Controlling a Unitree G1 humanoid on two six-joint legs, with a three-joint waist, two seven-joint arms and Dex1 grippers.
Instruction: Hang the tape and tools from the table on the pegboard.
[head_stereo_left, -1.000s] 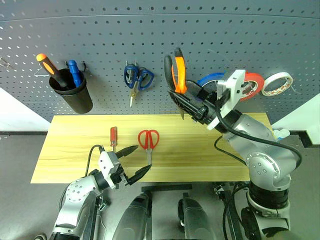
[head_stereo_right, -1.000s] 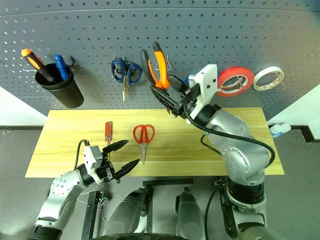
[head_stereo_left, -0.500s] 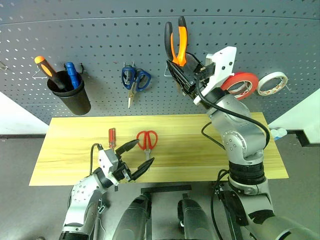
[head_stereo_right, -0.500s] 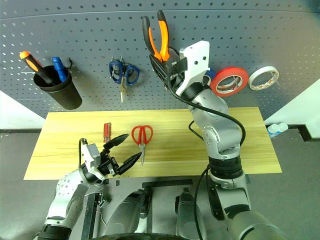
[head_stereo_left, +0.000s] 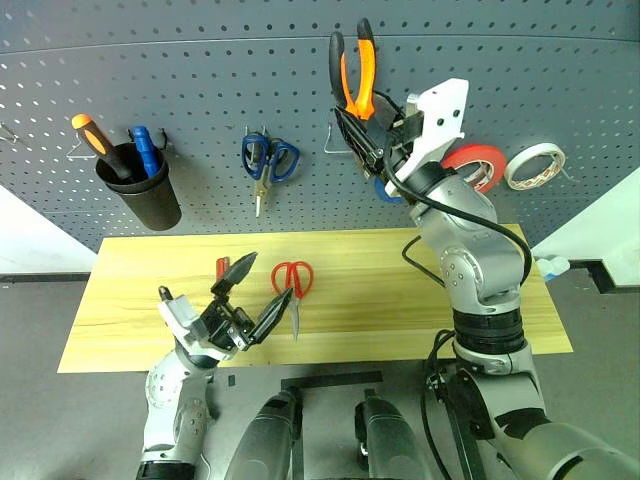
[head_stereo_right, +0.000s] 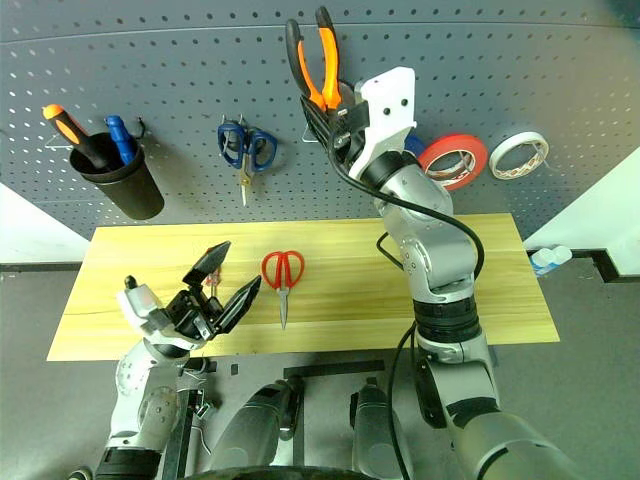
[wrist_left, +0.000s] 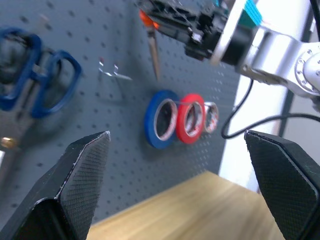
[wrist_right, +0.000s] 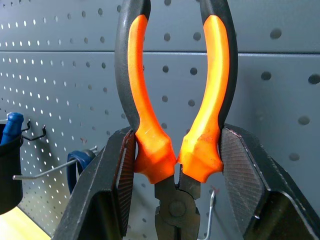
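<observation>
The orange-and-black pliers (head_stereo_left: 352, 75) were gripped by the right end effector (head_stereo_left: 368, 135), handles up, right against the pegboard (head_stereo_left: 200, 90) by a metal hook (head_stereo_left: 335, 150). The left end effector (head_stereo_left: 255, 295) was spread wide with nothing in it, held above the bench (head_stereo_left: 380, 290). Red scissors (head_stereo_left: 293, 282) and the small red screwdriver (head_stereo_left: 222, 270) were left lying on the bench. The red tape (head_stereo_left: 478, 163) was hung on the pegboard beside the white roll (head_stereo_left: 530, 165).

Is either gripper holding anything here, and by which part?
The right gripper holds the pliers by the base of the orange handles, near the pivot. The left gripper is open and empty.
</observation>
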